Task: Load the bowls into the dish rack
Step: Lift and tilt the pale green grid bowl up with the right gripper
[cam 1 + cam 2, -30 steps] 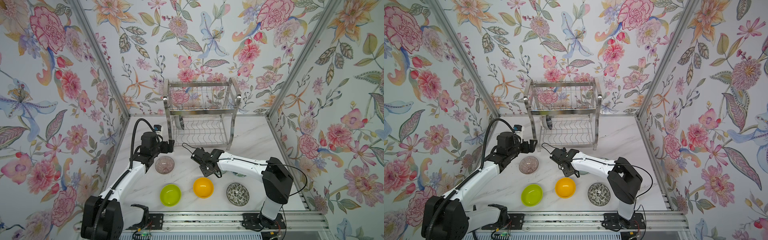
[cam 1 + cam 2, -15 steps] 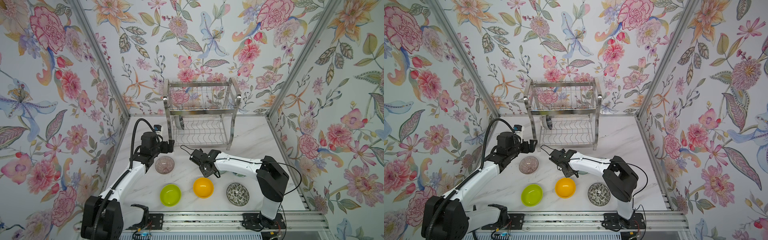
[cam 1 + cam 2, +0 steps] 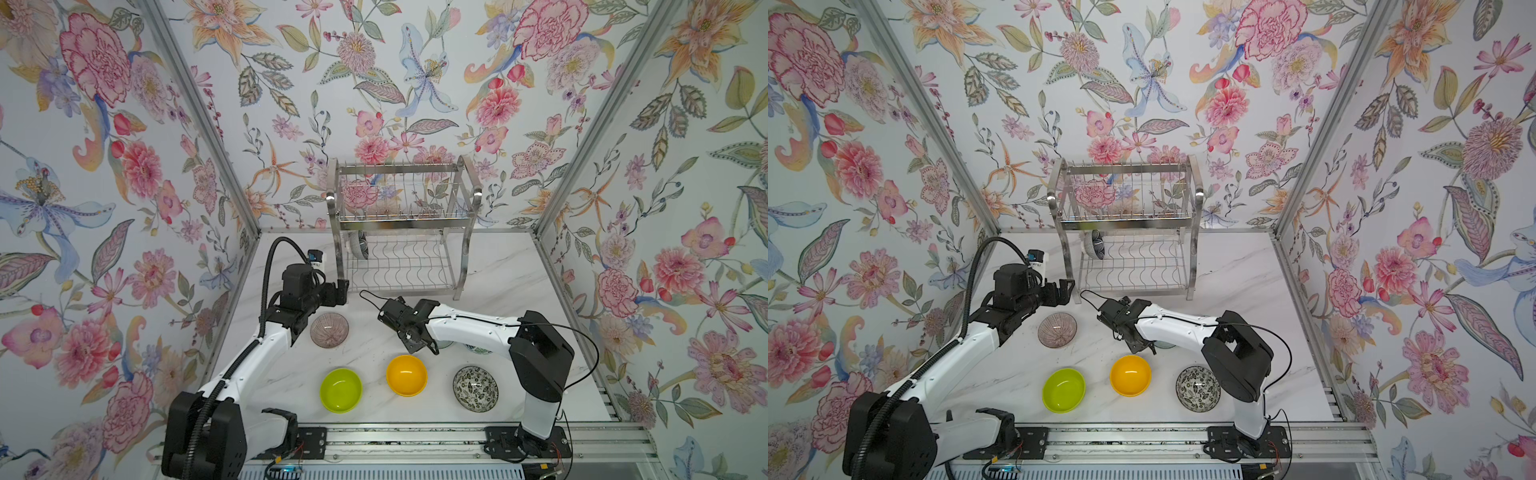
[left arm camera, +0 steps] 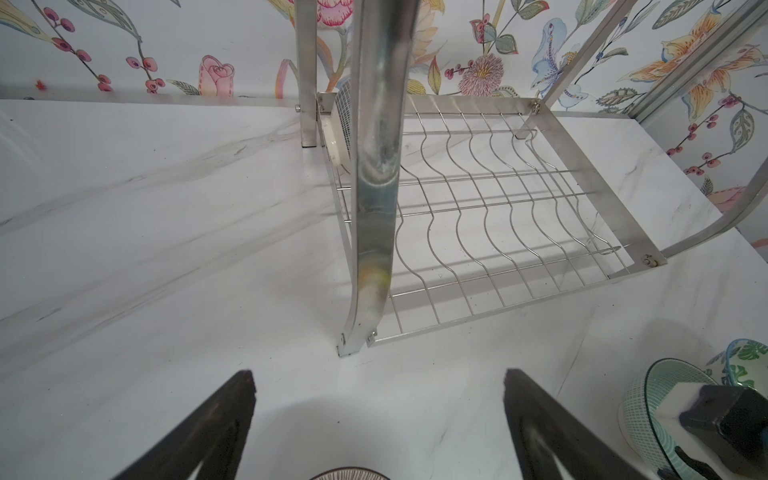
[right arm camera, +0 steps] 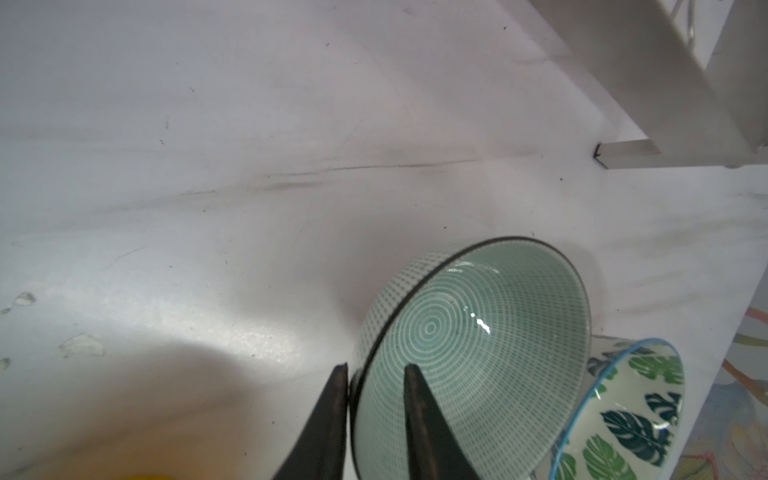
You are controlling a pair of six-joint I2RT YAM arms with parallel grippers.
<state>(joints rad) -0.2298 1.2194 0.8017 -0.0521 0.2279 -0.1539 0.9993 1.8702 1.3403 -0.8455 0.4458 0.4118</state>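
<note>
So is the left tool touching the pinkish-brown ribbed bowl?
Apart. In the left wrist view the left tool stands wide open, and bare white marble table shows between each finger and the pinkish-brown ribbed bowl.

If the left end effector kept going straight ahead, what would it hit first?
Probably the dish rack, at its curved front post, straight ahead of the open left end effector, though depth is unclear.

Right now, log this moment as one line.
left gripper: open, empty | right gripper: jaws astride pale mint bowl rim | dish rack: navy bowl, lower tier
</note>
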